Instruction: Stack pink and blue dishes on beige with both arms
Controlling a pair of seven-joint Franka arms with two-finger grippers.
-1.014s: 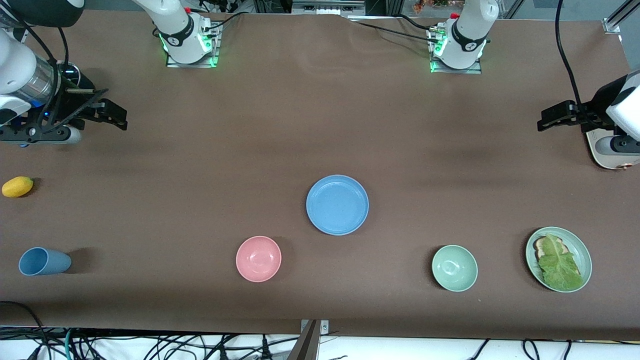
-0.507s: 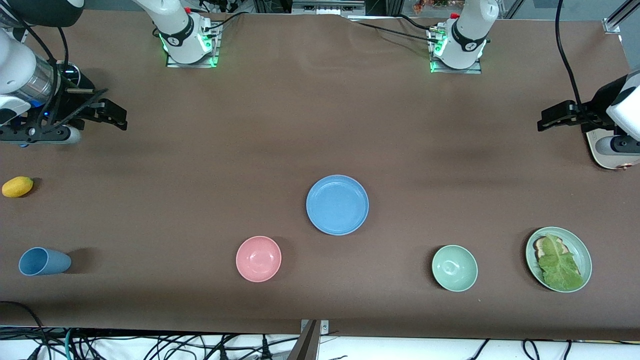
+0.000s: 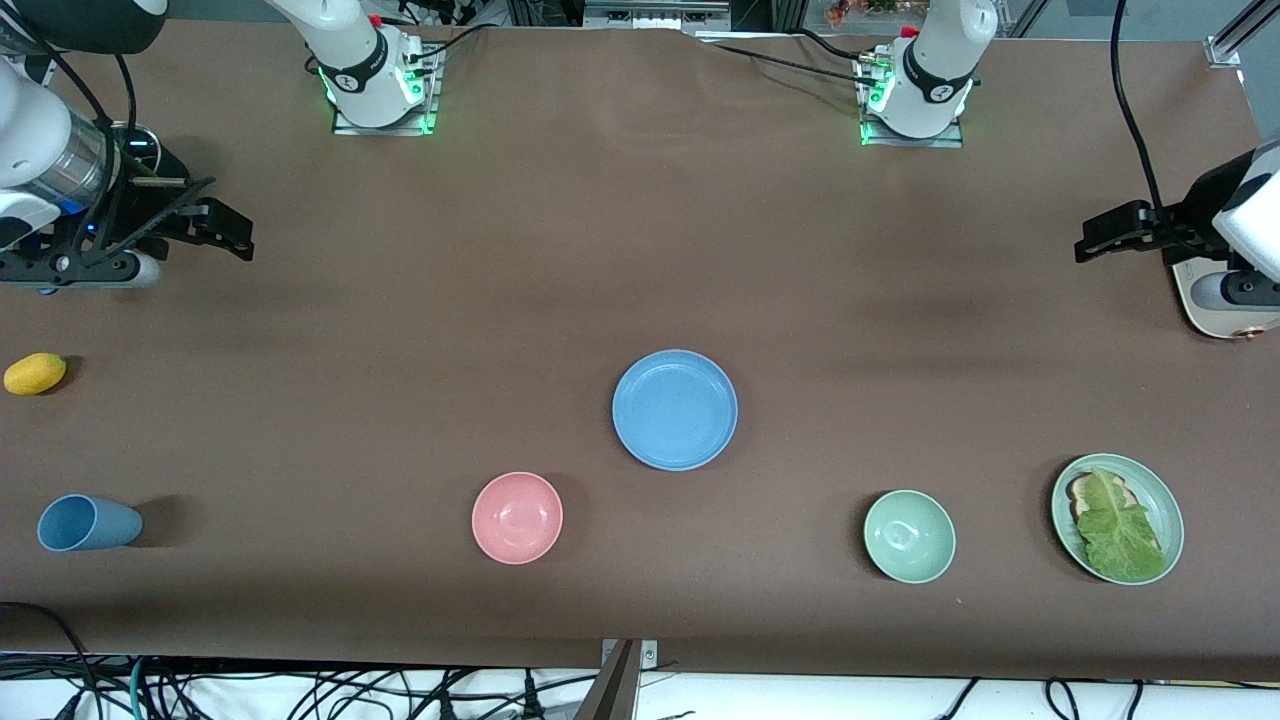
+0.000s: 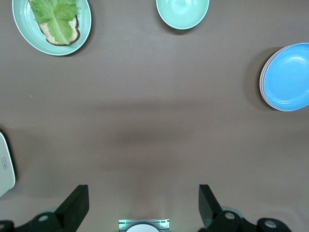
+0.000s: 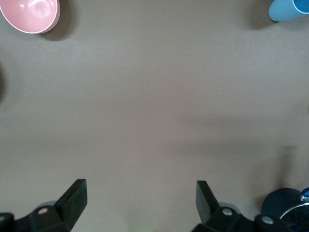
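Two open claws, left point(image 4: 140, 208) and right point(image 5: 140, 205), well apart from blue plate point(image 3: 675, 409).

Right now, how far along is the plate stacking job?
It looks finished. The blue plate sits on top of a stack in the middle of the table; the left wrist view shows a pink rim just under it. The beige plate at the bottom cannot be made out. Nothing is in hand: the left gripper and right gripper hang open and empty at the table's ends.

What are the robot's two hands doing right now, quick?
Left gripper: open, holding nothing, waiting at its end of the table.
Right gripper: open, holding nothing.
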